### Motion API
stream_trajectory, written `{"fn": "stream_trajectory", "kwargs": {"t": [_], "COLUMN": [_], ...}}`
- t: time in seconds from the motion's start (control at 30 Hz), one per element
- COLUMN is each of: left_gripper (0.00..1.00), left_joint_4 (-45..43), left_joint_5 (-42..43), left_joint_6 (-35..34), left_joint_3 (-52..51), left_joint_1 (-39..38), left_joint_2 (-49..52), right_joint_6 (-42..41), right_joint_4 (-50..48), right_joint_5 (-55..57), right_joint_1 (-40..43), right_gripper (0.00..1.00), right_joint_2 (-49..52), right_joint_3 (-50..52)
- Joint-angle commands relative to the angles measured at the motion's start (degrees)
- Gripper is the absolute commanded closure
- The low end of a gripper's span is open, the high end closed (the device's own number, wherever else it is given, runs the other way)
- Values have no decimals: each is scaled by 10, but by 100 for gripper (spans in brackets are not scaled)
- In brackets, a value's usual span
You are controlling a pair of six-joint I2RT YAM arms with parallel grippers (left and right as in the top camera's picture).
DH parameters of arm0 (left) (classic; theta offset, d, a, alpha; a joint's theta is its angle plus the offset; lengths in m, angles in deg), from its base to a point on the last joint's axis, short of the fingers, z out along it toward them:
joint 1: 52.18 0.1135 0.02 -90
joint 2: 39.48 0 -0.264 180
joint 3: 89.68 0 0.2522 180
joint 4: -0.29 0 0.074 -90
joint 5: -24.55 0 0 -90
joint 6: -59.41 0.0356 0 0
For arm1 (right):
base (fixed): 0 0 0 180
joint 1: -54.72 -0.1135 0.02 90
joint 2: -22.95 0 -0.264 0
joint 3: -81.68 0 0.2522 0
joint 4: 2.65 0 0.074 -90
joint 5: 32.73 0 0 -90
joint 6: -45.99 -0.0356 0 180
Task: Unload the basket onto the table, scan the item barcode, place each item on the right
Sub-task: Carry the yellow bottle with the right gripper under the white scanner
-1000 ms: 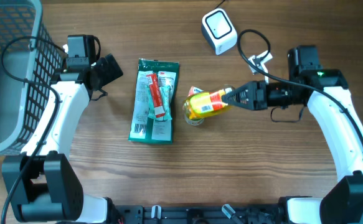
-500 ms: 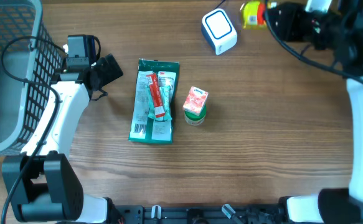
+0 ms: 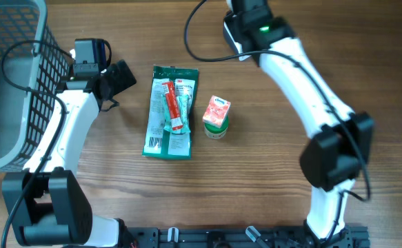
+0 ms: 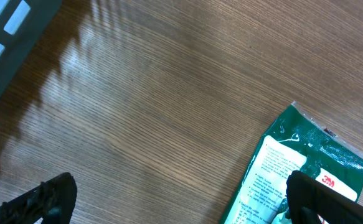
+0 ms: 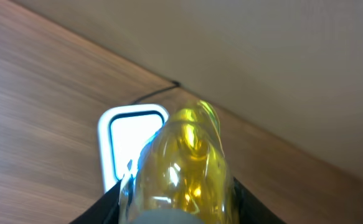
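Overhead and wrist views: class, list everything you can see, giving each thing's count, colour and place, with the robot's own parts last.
table: one, brown wood, under everything.
basket: one, grey mesh, far left edge.
packet: one, green with a red strip, lying flat mid-table.
carton: one, red and white, on a green-lidded tub right of the packet.
scanner: one, white, near the table's far edge.
bottle: one, yellow, held in front of the scanner.
left end effector: one, black, open, between basket and packet.
right end effector: one, black, shut on the bottle.
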Motion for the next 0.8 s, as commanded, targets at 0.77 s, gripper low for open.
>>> {"fn": "stream_trajectory", "kwargs": {"t": [0.77], "left_gripper": [0], "left_joint_4": [0], "left_joint_5": [3], "left_joint_6": [3], "left_joint_3": [7], "left_joint_1": [2], "left_joint_2": [-7], "right_joint_6": [-12], "right_joint_4": [-25], "right_joint_5": [186], "right_joint_1": [-7], "right_gripper": [91], "right_joint_2": [-44], "right_joint_3": [-6]}}
